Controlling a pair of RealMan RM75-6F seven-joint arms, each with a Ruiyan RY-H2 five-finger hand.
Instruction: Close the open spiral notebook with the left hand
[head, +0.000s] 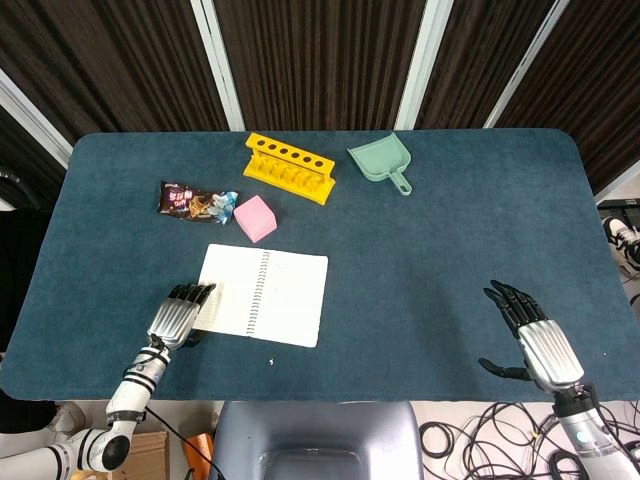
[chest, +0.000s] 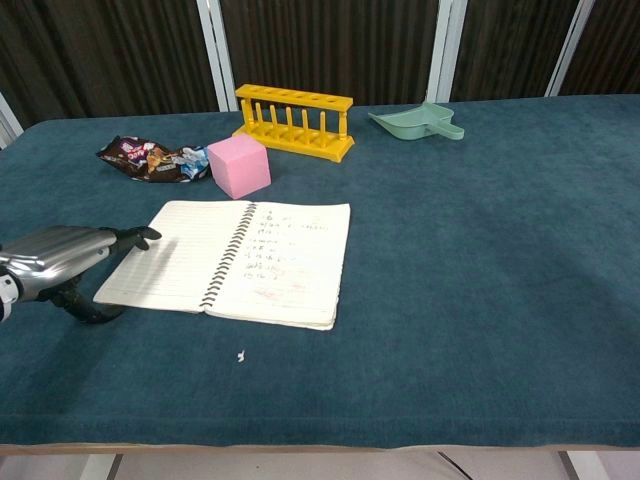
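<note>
Your left robot hand (head: 178, 314) sits at the outer left edge of the spiral notebook (head: 263, 294), fingers stretched flat and together, fingertips (chest: 143, 236) over the left page's edge. Chest view shows the thumb hooked down at the page edge near the bench (head: 430, 230); whether it's under the paper, you can't tell. Nothing gripped: the hand is flat and extended, not closed on the page.

The notebook lies open and flat, just to the right of that hand, coil running down the middle, blank lined page on the hand's side, handwritten page on the far side. A tiny white scrap (chest: 241, 355) lies on the bench just off the notebook's near edge.

Beyond the left hand: a pink cube (head: 255, 218) just past the notebook's far edge, a dark snack wrapper (head: 195, 201) beside it to the left, touching or nearly touching as far as you can see. Further out, a yellow tube rack (head: 290, 167), and to its right a green dustpan (head: 380, 163), apart from the rack.

Your right robot hand (head: 530, 335) is well apart from all of it, at the near right of the bench, fingers spread wide, thumb out, holding nothing. It shows in the head view only.
</note>
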